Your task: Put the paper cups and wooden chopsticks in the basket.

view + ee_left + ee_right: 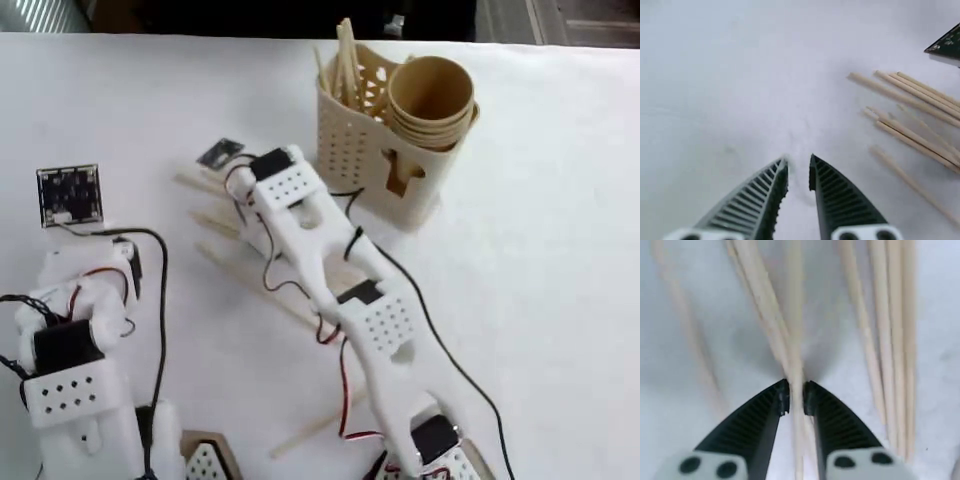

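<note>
Right gripper (795, 392), black ribbed tips pinched shut on one pale wooden chopstick (796, 360) lying on the white table (940, 365).
More loose wooden chopsticks (890, 340) lie flat around it (roughly side by side), under the outstretched right arm. Over at the left gripper (799, 167), the jaws sit slightly apart above bare tabletop, gripping nothing. Farther back stands the cream perforated plastic basket (350, 150), already holding stacked tan paper cups (432, 95) and several upright chopsticks (345, 55).
</note>
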Action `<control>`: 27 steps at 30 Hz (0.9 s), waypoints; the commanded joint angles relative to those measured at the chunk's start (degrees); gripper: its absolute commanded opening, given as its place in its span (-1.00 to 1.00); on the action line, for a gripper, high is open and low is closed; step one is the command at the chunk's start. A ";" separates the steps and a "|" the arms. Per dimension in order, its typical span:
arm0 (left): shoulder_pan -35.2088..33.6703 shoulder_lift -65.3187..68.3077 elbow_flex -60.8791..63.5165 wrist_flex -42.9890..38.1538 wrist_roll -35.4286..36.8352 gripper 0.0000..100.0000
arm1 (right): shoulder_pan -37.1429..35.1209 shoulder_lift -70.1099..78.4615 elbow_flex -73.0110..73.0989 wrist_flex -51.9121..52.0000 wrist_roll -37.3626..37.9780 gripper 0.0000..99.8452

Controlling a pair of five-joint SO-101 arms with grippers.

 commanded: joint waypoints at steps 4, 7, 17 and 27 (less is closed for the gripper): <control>-0.48 -1.19 -0.26 -0.88 0.09 -0.82 | -1.27 0.04 -0.26 4.26 0.26 -0.96; -0.48 -1.19 -0.26 -0.88 0.09 -0.82 | -1.36 0.22 -0.26 4.35 0.26 -0.86; -0.48 -1.19 -0.26 -0.88 0.09 -0.82 | -3.91 0.31 -0.26 4.09 0.26 -0.96; -0.48 -1.19 -0.18 -0.88 0.09 -0.82 | -0.57 -9.98 -0.62 8.40 0.26 -0.96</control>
